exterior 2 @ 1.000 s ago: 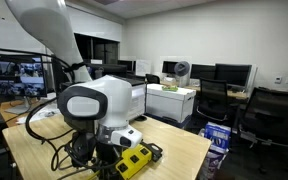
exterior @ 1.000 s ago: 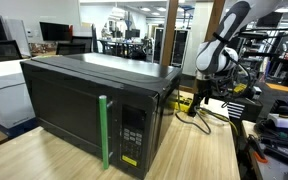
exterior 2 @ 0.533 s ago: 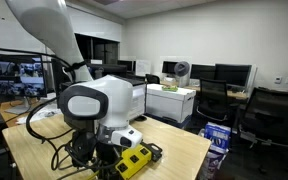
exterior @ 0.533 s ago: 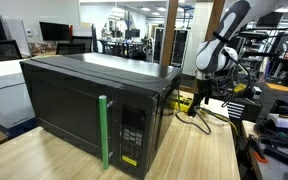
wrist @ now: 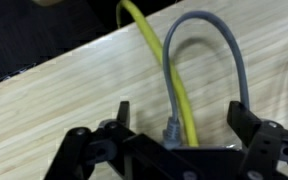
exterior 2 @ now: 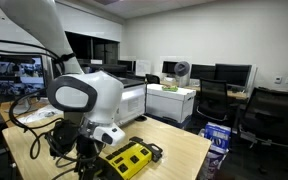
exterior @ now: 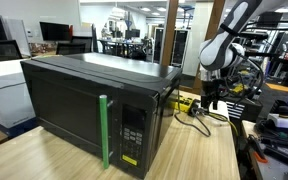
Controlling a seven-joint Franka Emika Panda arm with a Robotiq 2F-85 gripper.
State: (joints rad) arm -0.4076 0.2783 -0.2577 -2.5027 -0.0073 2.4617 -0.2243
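The jaws stand wide apart and hold nothing. In the wrist view the gripper (wrist: 178, 110) hangs above a pale wood-grain table top (wrist: 54, 110), its two dark fingers (wrist: 122, 108) on either side of a bare gap. Directly beneath that gap run a thin yellow cable (wrist: 164, 60) and a grey cable bent into a tall loop (wrist: 199, 16). The two lie just beside each other and seem to meet near the lower middle of the view. Whether they plug into something there is hard to say, since the gripper body hides the spot.

In an exterior view the gripper (exterior: 213, 97) points straight down at the far right of the table, above a flat yellow power strip (exterior: 187, 101) with dark leads coiled about it. The same yellow power strip (exterior 2: 127, 160) lies near the table's edge in an exterior view. A large black microwave oven (exterior: 84, 100) fills the left and near part of the table, a vertical green strip (exterior: 104, 130) on its door. It stands apart from the gripper.

I judge this to be a hover above the cables, with no contact made. Any descent from here calls for lining the open fingers up across one cable alone, clear of its neighbour and of the power strip's leads.
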